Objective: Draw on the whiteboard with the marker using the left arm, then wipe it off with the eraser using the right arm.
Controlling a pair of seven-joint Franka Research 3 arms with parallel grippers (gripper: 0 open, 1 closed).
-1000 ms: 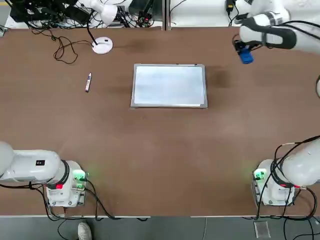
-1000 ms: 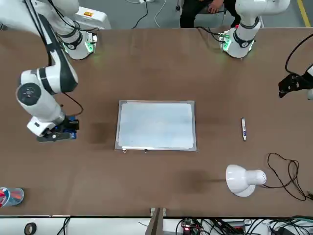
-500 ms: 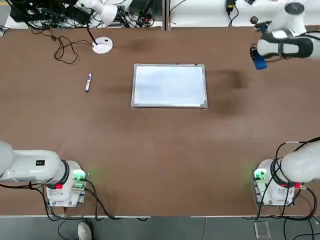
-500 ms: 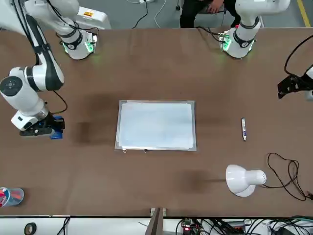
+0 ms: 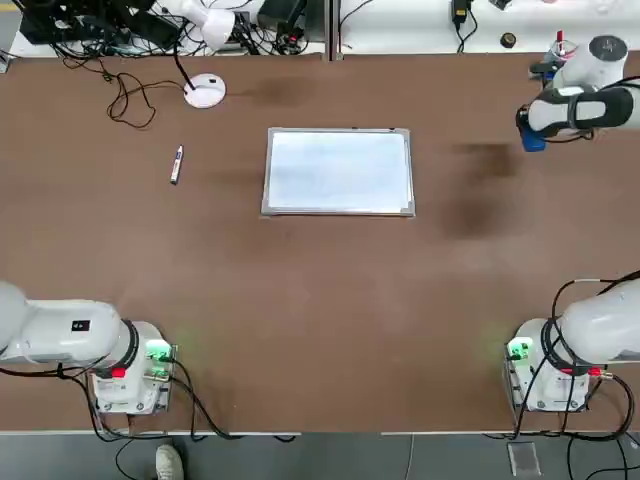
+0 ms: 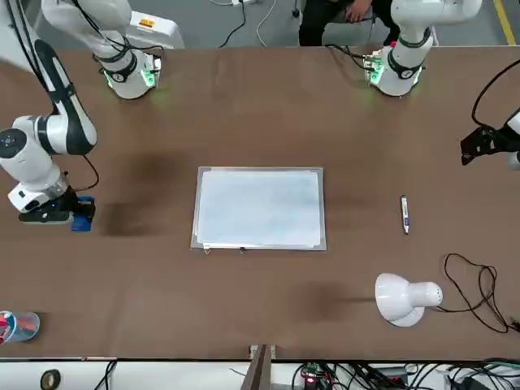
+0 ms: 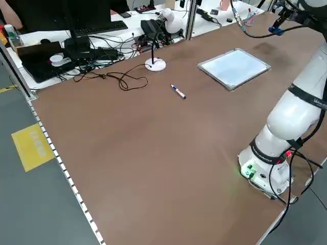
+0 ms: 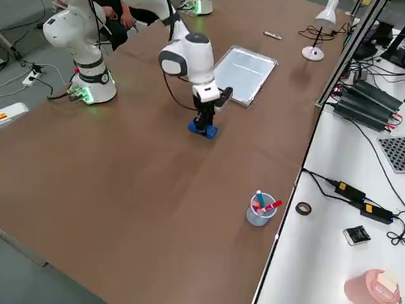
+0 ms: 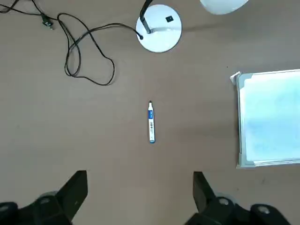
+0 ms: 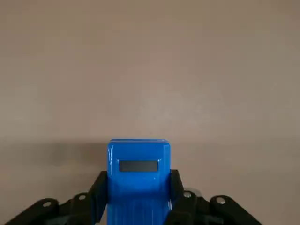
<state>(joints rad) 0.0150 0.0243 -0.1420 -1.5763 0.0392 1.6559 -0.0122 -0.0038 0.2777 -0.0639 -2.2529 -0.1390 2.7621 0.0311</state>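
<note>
Whiteboard [image 5: 338, 172] as landmark: your right fingers [image 10: 138, 197] grasp the eraser [image 10: 138, 185] to its right, presumably for wiping; your left fingers [image 9: 139, 199], spread, face the marker [image 9: 151, 123] to its left.

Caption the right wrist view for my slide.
Right gripper's fingers clamp the blue eraser above the brown table.

There were two white jointed robot arms [image 6: 406, 49] at the brown counter [image 6: 260, 292], one silver-framed rectangular whiteboard [image 6: 260, 208], one slim white marker [image 6: 405, 214], one bright blue block eraser [image 6: 81, 218], one white round-based desk lamp [image 6: 400, 299] and one clear plastic cup [image 6: 21, 327].
</note>
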